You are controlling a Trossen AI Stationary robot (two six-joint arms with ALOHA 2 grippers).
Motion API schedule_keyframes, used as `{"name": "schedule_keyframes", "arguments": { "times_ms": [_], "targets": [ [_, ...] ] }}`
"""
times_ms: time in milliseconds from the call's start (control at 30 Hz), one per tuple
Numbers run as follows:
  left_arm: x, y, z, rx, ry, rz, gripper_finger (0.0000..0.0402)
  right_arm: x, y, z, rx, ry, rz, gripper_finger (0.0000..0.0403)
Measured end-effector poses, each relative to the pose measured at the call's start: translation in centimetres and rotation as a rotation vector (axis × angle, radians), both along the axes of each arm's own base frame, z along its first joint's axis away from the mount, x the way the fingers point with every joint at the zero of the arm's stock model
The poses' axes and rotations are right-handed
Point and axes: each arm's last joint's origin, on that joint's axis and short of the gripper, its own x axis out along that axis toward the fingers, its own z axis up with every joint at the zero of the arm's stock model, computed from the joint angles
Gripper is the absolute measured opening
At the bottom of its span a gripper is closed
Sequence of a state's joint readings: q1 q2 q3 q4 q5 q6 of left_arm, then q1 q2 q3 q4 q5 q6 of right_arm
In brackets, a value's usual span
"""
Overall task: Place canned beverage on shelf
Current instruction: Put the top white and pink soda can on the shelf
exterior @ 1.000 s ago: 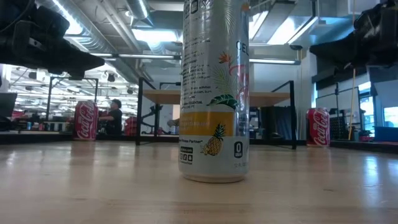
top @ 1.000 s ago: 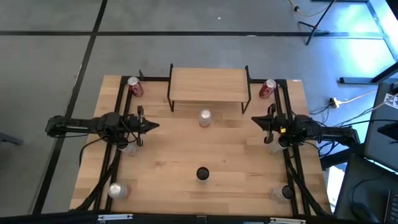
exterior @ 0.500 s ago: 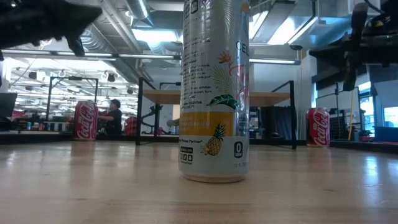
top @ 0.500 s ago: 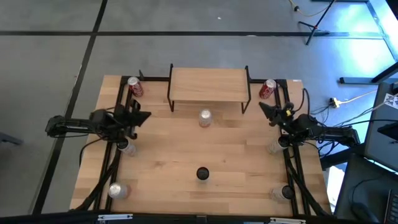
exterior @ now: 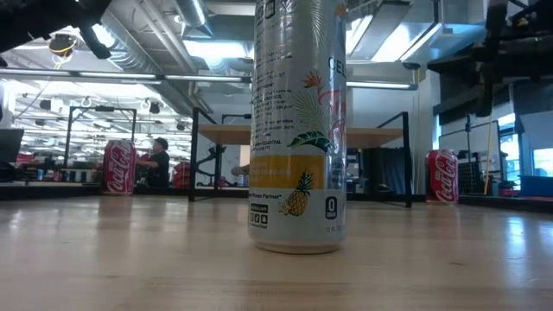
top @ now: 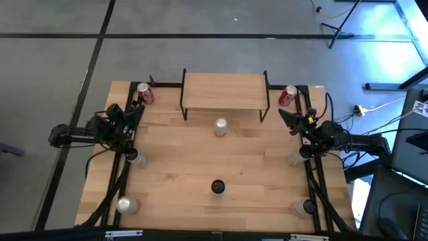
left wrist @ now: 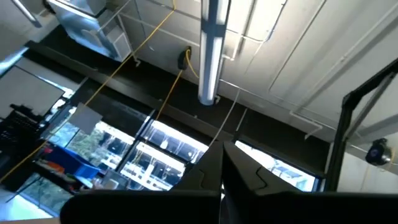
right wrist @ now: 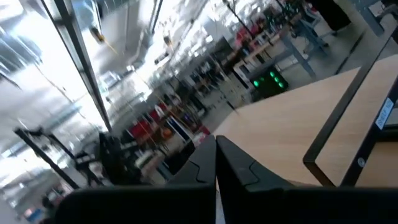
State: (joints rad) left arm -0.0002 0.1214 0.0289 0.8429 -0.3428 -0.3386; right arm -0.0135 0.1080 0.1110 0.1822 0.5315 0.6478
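overhead view looks straight down on my table (top: 221, 161); low view sits level, close behind the tall can (exterior: 298, 121); both share the shelf (top: 224, 90).

Table (top: 200, 167), light wood, seen from above. Shelf (top: 224, 92) at far edge, centre, top bare. Silver can (top: 220, 126) upright just in front of shelf. Dark-topped can (top: 218, 187) nearer front, centre. Red cans at far corners: left (top: 145, 93), right (top: 287, 96). Left gripper (top: 136, 112) at left edge, fingers together, holding nothing. Right gripper (top: 283, 116) at right edge near right red can, fingers together.
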Motion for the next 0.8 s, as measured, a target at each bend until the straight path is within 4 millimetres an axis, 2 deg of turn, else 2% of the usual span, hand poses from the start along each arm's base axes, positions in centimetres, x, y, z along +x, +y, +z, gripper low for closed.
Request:
{"name": "schedule_keyframes", "arguments": {
  "times_ms": [300, 433, 567, 800],
  "targets": [
    [0.4, 0.1, 2.3, 0.032, 0.021, 0.059, 0.0, 2.4, -0.1, 3.6, -0.065, 0.294, -0.012, 0.0],
    [0.1, 0.3, 2.7, -0.001, 0.02, 0.162, 0.0, 3.7, 0.0, 5.6, -0.107, 0.415, 0.014, 0.0],
    [0.1, 0.5, 2.6, -0.042, 0.038, 0.206, 0.0, 5.1, 0.1, 7.8, -0.157, 0.451, 0.051, 0.0],
    [0.8, 0.7, 2.0, -0.086, 0.125, 0.266, 0.0, 8.6, -0.1, 9.6, -0.175, 0.517, 0.02, 0.0001]
  ]
}}
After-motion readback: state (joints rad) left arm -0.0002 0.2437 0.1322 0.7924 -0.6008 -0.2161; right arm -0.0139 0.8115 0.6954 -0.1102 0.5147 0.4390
